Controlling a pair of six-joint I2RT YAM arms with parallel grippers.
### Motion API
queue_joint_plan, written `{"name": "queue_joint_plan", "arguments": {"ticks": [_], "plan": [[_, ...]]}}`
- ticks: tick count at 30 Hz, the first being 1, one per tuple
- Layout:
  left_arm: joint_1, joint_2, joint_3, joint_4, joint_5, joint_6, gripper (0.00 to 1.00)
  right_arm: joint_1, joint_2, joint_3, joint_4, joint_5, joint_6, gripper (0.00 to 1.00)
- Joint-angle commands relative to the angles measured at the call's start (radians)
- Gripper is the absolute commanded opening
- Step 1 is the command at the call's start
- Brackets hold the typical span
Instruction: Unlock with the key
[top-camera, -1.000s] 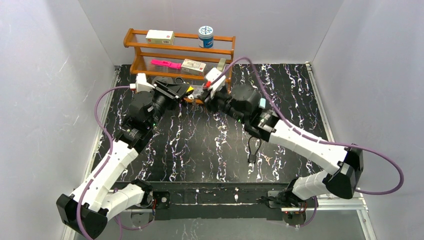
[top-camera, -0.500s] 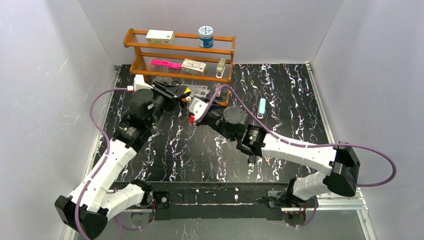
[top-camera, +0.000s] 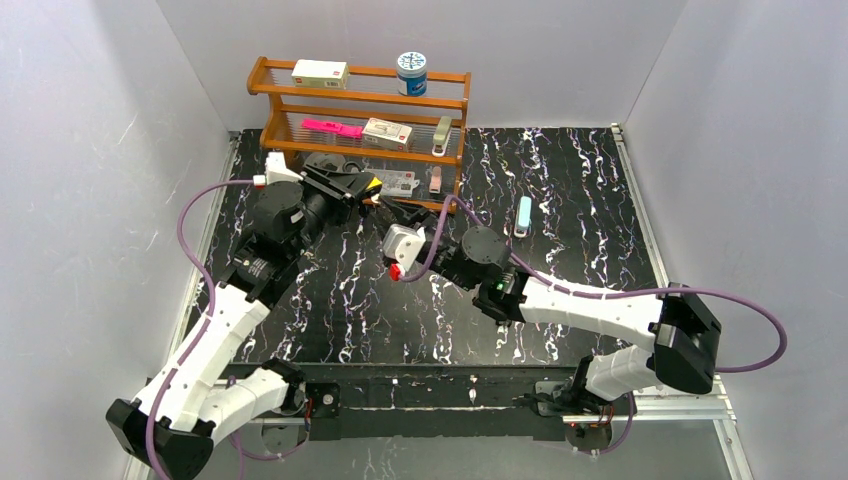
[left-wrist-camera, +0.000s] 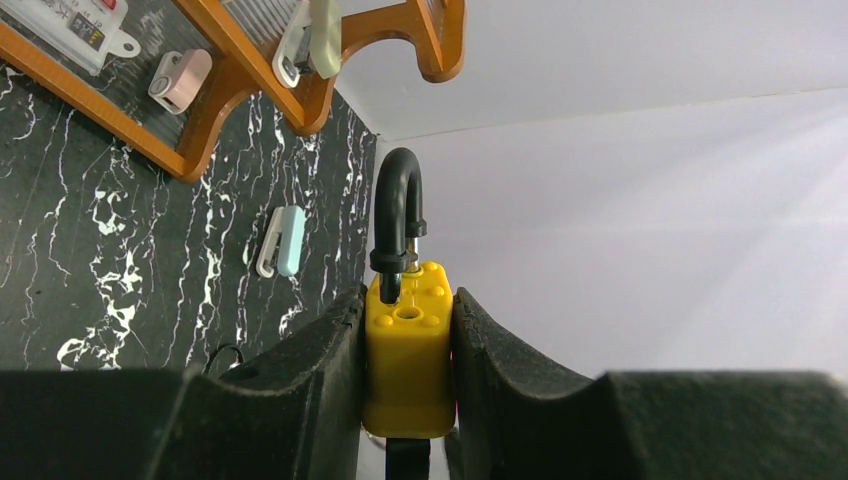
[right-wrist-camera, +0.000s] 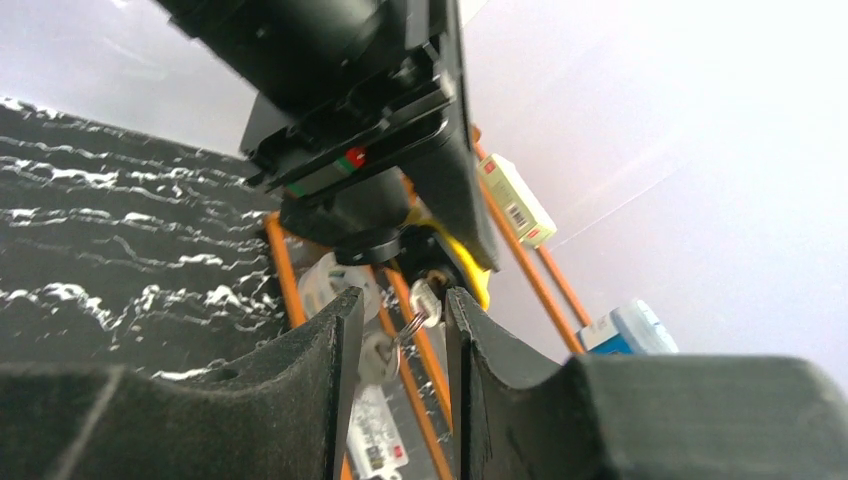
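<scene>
My left gripper (left-wrist-camera: 407, 300) is shut on a yellow padlock (left-wrist-camera: 408, 360) with a black shackle (left-wrist-camera: 398, 215), held off the table with the shackle pointing away from the wrist. From above the padlock (top-camera: 376, 183) shows as a yellow spot at the left gripper (top-camera: 372, 195), in front of the shelf. A small silver key (right-wrist-camera: 425, 300) sticks out of the lock's underside, with a ring and a second key (right-wrist-camera: 378, 355) dangling. My right gripper (right-wrist-camera: 398, 300) stands open around that key, which sits close to the right-hand finger with a gap on the other side.
An orange wooden shelf rack (top-camera: 360, 100) stands at the back, carrying boxes, a blue tin (top-camera: 411, 73) and a pink item (top-camera: 332, 127). A light blue clip (top-camera: 524, 215) and a black loop (top-camera: 505, 320) lie on the black marbled table. Grey walls close three sides.
My right arm has drawn back from the shelf and swung down and left, its gripper now at the lock's key end. The left arm has held the padlock nearly still.
</scene>
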Motion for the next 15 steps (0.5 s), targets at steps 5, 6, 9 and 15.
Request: {"name": "queue_joint_plan", "arguments": {"ticks": [5,6,9,15], "plan": [[-0.004,-0.039,0.004,0.039,0.008,-0.033,0.0,-0.001,0.007,0.003,0.14,-0.019,-0.08,0.42],[-0.004,-0.038,0.005,0.039,0.011,-0.032,0.0,-0.001,0.014,0.002,0.133,-0.016,-0.097,0.41],[-0.004,-0.039,0.006,0.036,0.013,-0.034,0.0,-0.001,0.028,0.0,0.134,-0.01,-0.128,0.41],[-0.004,-0.041,0.003,0.03,0.013,-0.037,0.0,-0.001,0.05,0.008,0.136,0.015,-0.166,0.42]]}}
